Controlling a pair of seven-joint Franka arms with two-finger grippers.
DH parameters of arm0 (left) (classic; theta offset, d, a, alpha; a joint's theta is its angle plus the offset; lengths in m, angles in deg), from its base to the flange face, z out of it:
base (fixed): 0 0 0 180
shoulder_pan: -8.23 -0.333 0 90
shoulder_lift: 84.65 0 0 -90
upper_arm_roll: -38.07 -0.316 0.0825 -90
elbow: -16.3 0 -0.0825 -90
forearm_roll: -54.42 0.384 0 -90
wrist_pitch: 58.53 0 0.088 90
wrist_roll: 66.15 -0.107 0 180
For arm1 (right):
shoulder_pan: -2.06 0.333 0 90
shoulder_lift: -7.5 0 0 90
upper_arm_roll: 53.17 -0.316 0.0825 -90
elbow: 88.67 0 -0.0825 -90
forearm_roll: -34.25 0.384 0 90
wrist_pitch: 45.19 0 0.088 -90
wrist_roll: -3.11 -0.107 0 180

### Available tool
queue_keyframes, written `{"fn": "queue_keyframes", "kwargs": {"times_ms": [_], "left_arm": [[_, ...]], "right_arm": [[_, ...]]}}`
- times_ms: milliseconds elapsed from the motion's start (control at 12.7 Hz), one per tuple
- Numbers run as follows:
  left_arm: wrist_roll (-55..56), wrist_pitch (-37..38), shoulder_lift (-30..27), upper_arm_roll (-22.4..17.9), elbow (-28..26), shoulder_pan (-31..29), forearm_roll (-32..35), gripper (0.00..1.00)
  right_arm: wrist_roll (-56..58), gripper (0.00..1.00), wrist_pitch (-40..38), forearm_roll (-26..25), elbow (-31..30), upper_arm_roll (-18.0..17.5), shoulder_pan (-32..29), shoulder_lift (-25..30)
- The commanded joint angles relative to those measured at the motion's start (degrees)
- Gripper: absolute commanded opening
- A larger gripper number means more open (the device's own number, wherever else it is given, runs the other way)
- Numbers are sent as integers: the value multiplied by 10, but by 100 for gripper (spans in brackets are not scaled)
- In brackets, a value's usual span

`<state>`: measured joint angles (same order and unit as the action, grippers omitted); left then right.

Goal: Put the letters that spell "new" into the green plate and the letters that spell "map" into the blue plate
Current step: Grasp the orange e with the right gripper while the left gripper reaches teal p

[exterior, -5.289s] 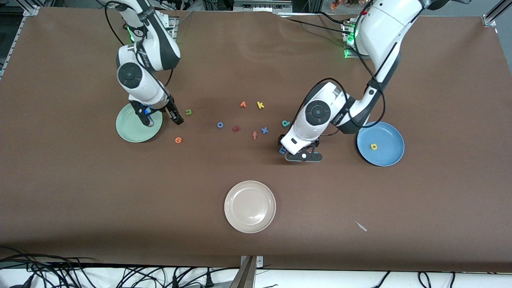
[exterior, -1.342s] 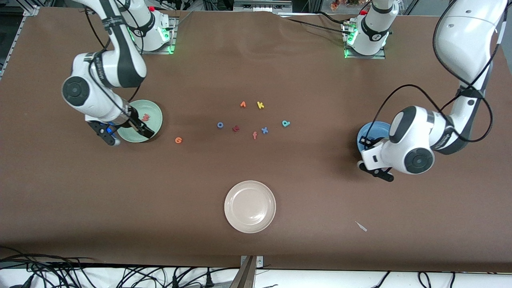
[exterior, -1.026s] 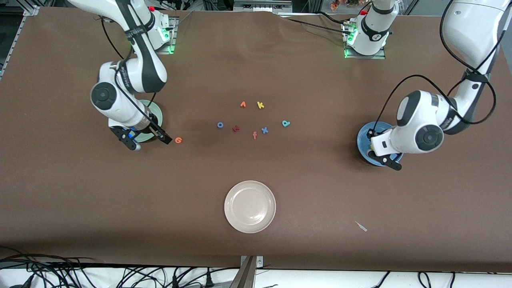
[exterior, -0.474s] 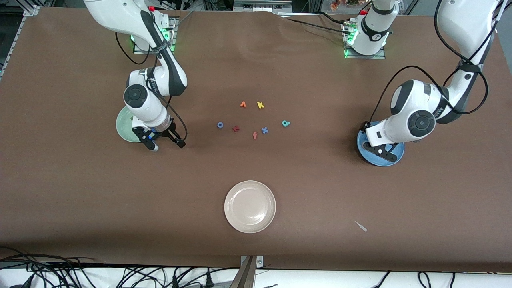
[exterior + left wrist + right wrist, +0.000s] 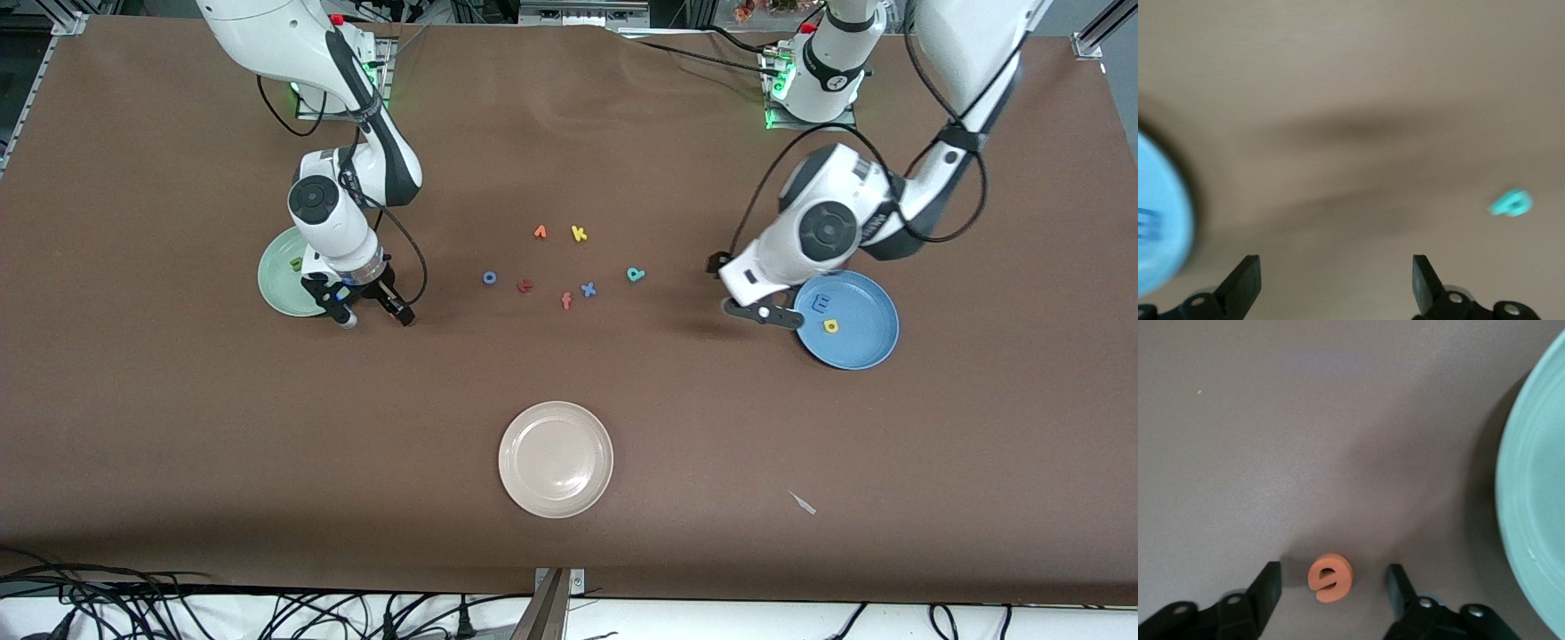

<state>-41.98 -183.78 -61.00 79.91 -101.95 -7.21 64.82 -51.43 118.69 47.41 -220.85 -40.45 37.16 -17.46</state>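
Observation:
The orange "e" lies on the table beside the green plate, between the fingers of my open right gripper, which touch neither side of it. The olive "n" lies in that plate; my right arm covers much of the plate. The blue plate holds the blue "m" and the yellow "a". My left gripper hangs open and empty over the table beside the blue plate. The teal "p" lies among the loose letters at mid-table.
Loose letters at mid-table: an orange wedge, yellow "k", blue "o", a red letter, pink "f", blue "x". A cream plate sits nearer the front camera, with a small white scrap beside it.
My left gripper opened over the blue plate, left the "m" there, and moved off toward mid-table. My right gripper left the green plate, came down around the "e", and its fingers have narrowed.

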Motion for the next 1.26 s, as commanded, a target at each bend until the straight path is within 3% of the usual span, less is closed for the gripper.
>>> {"fn": "queue_keyframes", "kwargs": {"times_ms": [0,237,553,868,1026,1184], "left_arm": [[129,-64,35,4,-1,53,-3,100],[296,-124,76,-6,6,103,28,100],[477,-145,133,-29,30,155,156,100],[518,-143,160,-47,60,188,168,100],[518,-143,161,-61,59,204,168,94],[518,-142,161,-64,59,211,168,85]], "right_arm": [[-7,39,12,9,-5,-1,6,2],[-5,17,8,10,-7,-1,6,5],[7,16,-72,9,1,21,5,60],[86,16,-181,8,7,76,5,124],[143,16,-259,8,5,110,5,136],[195,17,-276,8,-13,142,5,135]]}}
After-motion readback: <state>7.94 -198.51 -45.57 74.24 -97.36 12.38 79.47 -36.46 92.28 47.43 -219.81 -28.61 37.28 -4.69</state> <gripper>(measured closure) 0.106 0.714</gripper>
